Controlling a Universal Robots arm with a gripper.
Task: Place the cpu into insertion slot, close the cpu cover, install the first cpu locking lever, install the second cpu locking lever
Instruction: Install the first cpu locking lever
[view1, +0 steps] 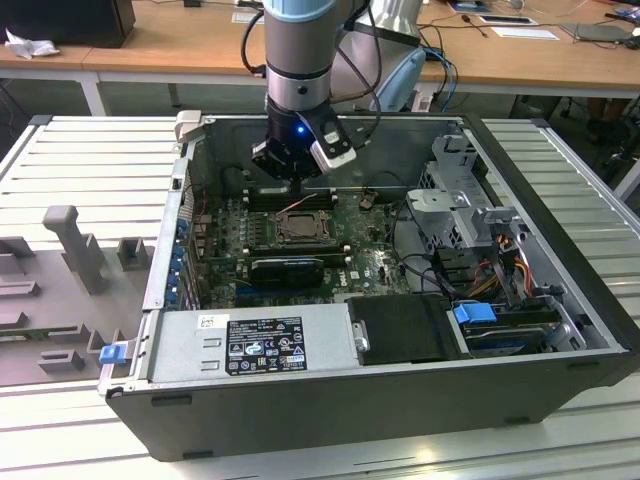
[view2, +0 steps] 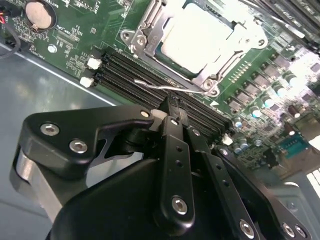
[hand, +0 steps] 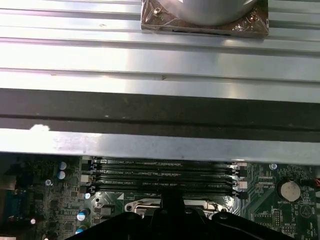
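Observation:
The cpu (view2: 197, 37) lies in the insertion slot (view1: 300, 229), its pale metal top showing through the window of the cpu cover (view2: 150, 22), which lies flat over it. A thin wire locking lever (view2: 150, 84) runs along the socket edge nearest my gripper (view2: 171, 106). The black fingers are shut together with nothing between them, their tips right at the lever; I cannot tell if they touch it. In the exterior view my gripper (view1: 292, 175) hangs just behind the socket, inside the open case. The first wrist view has the gripper (hand: 172, 202) at the socket's rim.
Long black memory slots (view2: 125, 72) lie between my gripper and the socket. A coin battery (view2: 39, 14) sits on the green board. A graphics card (view1: 287, 270), the power supply (view1: 250, 345), a drive cage (view1: 460, 190) and cables (view1: 500, 270) crowd the case. The case wall (hand: 160, 107) rises close behind.

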